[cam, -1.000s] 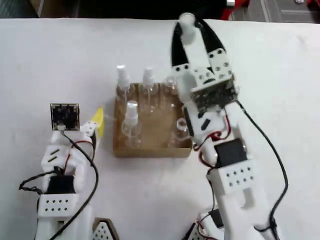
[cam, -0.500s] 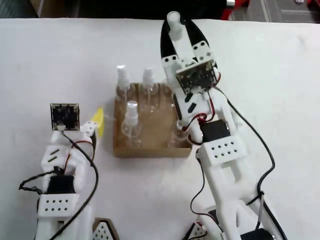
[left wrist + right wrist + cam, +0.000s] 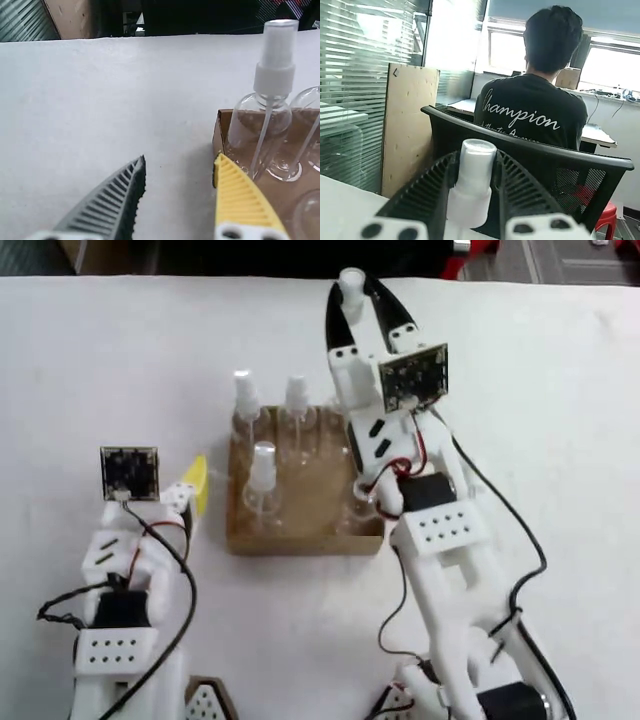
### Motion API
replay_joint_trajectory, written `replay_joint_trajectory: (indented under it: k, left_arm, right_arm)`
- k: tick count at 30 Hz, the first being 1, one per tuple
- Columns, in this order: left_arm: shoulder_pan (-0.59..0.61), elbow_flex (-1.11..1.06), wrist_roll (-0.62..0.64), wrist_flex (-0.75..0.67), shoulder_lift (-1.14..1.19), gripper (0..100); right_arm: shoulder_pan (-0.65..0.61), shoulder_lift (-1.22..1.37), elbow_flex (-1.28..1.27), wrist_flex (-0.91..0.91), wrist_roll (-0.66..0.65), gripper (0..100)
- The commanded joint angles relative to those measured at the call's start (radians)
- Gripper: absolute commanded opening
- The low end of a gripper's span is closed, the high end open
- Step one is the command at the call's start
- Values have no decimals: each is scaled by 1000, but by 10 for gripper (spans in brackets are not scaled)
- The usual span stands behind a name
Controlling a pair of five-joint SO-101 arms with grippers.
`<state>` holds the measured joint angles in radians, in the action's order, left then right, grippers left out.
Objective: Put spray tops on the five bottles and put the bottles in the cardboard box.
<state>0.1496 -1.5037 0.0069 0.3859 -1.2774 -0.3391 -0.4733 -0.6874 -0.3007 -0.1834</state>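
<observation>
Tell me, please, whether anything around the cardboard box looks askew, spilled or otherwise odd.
Nothing stands out. The capped bottles stand upright in the cardboard box, nothing is spilled, and the right gripper holds a spray top squarely between its fingers.

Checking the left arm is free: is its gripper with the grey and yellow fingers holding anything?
No: the left gripper stands open with only white table between its fingers, beside the brown cardboard box.
</observation>
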Motion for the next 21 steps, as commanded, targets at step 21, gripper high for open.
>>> replay_joint_trajectory:
  k: [21]
  left_arm:
    - [1, 18, -11, -29, -19, 207]
  right_arm:
    - [31, 21, -158, -308, 6, 16]
